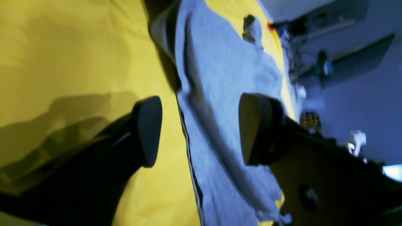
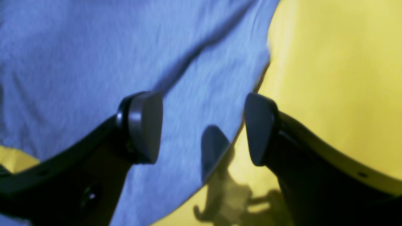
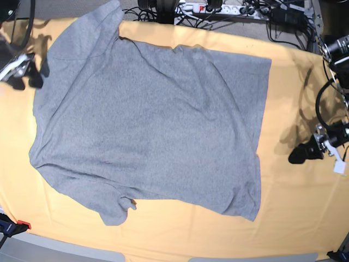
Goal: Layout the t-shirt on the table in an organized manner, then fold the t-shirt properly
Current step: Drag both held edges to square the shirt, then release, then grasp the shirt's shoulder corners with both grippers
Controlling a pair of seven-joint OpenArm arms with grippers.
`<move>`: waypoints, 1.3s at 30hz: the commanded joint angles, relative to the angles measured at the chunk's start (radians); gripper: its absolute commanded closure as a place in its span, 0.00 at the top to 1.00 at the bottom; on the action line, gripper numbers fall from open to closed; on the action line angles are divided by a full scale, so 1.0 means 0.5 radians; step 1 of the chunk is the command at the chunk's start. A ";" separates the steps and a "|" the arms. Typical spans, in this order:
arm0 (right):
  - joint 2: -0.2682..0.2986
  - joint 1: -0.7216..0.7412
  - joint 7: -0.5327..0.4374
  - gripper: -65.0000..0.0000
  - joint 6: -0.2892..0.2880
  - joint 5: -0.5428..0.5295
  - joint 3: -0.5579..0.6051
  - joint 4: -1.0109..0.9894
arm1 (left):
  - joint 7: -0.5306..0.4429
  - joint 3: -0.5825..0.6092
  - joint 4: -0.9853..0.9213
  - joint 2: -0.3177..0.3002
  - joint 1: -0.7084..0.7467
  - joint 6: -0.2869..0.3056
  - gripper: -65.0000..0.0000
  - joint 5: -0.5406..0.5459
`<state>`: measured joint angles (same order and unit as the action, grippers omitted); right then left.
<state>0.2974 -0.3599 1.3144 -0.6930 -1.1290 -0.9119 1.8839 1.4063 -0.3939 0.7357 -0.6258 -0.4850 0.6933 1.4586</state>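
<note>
The heather-grey t-shirt [image 3: 152, 120] lies spread flat on the yellow-orange table [image 3: 294, 218], plain side up, sleeves toward the left. My left gripper [image 3: 299, 154] hovers over bare cloth to the right of the shirt's hem, apart from it. In its wrist view that left gripper [image 1: 201, 131] is open, and the shirt [image 1: 220, 78] edge runs through the gap beyond the fingers. My right gripper [image 3: 27, 81] sits at the shirt's far-left edge. Seen from its wrist, the right gripper [image 2: 202, 127] is open over the shirt [image 2: 78, 56] edge with nothing pinched.
Cables and equipment lie beyond the front edge of the table. A red-tipped clamp [image 3: 16, 225] sits at the front left corner. A small white tag [image 3: 339, 166] hangs from my left gripper.
</note>
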 commanded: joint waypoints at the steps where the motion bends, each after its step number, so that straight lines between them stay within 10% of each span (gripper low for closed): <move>1: 0.010 -0.037 -0.047 0.64 -0.010 -0.036 -0.015 0.030 | -0.020 -0.015 0.081 -0.058 -0.012 0.010 0.60 0.050; 22: -0.323 -0.355 -0.433 0.65 0.090 0.436 -0.027 0.021 | -0.020 -0.275 1.401 -0.217 0.856 0.010 0.60 0.050; 31: -0.417 -0.294 -0.549 0.65 0.040 0.349 -0.027 -0.217 | -0.020 -0.420 1.400 -0.206 1.115 0.010 0.60 0.050; 39: -0.420 -0.205 -0.237 0.65 -0.010 -0.061 -0.027 -0.470 | -0.020 -0.420 1.400 -0.204 1.125 0.010 0.60 0.050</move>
<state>0.0826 -0.4515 1.1625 -0.7006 -1.1801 -0.9249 1.6440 1.4113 -0.5911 1.4227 -0.7010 0.0891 0.6933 1.4593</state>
